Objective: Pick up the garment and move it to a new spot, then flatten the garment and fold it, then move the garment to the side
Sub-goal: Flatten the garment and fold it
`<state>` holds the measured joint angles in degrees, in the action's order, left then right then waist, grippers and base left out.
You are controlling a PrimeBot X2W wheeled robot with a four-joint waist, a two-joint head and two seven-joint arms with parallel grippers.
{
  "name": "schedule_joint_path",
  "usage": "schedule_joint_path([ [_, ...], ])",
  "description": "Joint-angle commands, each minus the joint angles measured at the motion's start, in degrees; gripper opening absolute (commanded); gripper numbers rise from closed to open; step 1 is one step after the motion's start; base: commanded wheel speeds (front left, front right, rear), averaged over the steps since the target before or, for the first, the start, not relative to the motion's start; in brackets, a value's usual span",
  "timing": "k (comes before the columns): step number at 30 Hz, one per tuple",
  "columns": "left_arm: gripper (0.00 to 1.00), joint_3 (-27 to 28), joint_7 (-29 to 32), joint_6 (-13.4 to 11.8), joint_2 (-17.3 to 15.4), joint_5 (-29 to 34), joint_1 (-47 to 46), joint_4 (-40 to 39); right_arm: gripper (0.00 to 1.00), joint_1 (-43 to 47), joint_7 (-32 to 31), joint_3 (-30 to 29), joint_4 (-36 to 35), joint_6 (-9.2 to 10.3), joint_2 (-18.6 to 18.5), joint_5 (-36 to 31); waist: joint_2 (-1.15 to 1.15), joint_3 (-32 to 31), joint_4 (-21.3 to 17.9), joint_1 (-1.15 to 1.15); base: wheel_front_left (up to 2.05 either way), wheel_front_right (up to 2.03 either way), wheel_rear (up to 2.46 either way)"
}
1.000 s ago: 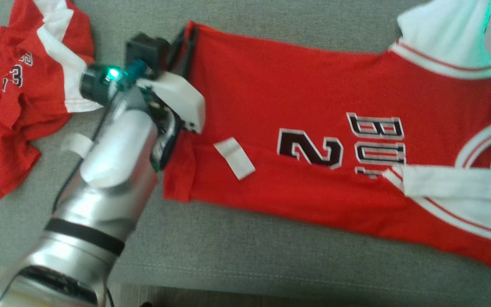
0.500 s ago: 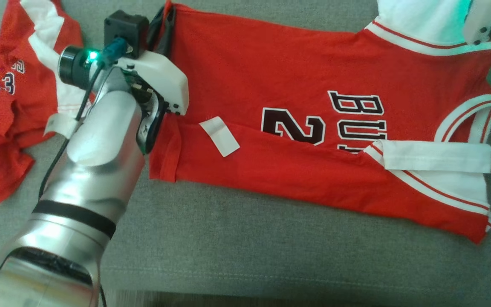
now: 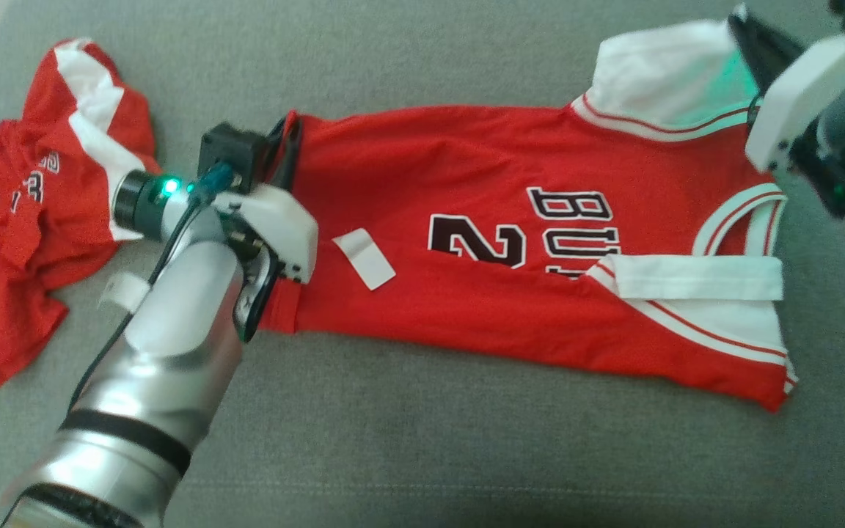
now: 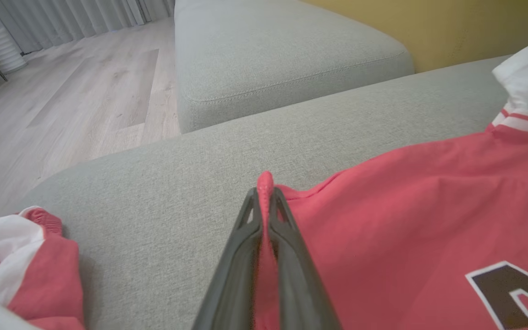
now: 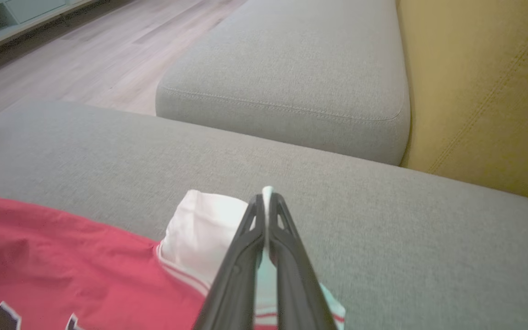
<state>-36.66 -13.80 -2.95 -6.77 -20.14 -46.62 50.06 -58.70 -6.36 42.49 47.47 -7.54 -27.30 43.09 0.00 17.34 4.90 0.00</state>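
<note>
Holding red garment (image 3: 466,176) by both ends, flat on grey sofa seat (image 3: 422,440).
Pinching the hem corner with the left gripper (image 4: 264,201), fingers closed tight on red cloth; pinching the white sleeve with the right gripper (image 5: 266,201), fingers likewise closed on cloth. Lying stretched between the two, near edge folded over the lettering, white label (image 3: 364,258) facing up. Lying crumpled well apart at the left end: second red garment (image 3: 19,242).

The head camera looks steeply down from above onto the grey sofa seat (image 3: 408,440). Each wrist camera rides low and close behind the left pincer (image 4: 264,201) or the right pincer (image 5: 267,201), facing across the seat towards the far cushion (image 4: 268,59) and wooden floor (image 4: 85,91). All three share the red garment (image 3: 466,161).
</note>
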Motion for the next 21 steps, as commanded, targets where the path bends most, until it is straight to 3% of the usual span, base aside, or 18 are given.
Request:
schedule_joint_path([
  [1,0.00,1.2,-0.9,0.0,-2.8,0.6,-0.1,-2.2,0.00,2.5,-1.7,0.9,-4.3,0.05,-2.1,2.2,0.00,-2.7,-1.2,0.00,0.00,0.00,0.00],
  [9,0.00,-0.4,-0.4,-0.7,-4.8,0.8,6.2,-5.7,0.00,10.9,-9.1,2.0,-15.6,0.05,-7.2,10.6,0.00,-8.0,-2.7,0.00,0.00,0.00,0.00],
  [12,0.00,-1.1,1.0,-1.3,-6.4,0.5,10.3,-8.8,0.00,15.9,-14.4,0.7,-22.0,0.05,-9.9,16.9,0.00,-10.4,-3.5,0.00,0.00,0.00,0.00],
  [17,0.00,-1.5,3.0,-2.1,-9.0,0.2,14.5,-13.6,0.00,20.4,-19.8,-0.9,-27.3,0.05,-14.2,19.3,0.00,-12.3,-4.1,0.00,0.00,0.00,0.00],
  [21,0.00,-1.6,4.4,-3.0,-11.0,0.0,17.2,-17.4,0.00,23.8,-23.7,-3.5,-30.2,0.05,-15.5,22.3,0.00,-13.1,-4.5,0.00,0.00,0.00,0.00],
])
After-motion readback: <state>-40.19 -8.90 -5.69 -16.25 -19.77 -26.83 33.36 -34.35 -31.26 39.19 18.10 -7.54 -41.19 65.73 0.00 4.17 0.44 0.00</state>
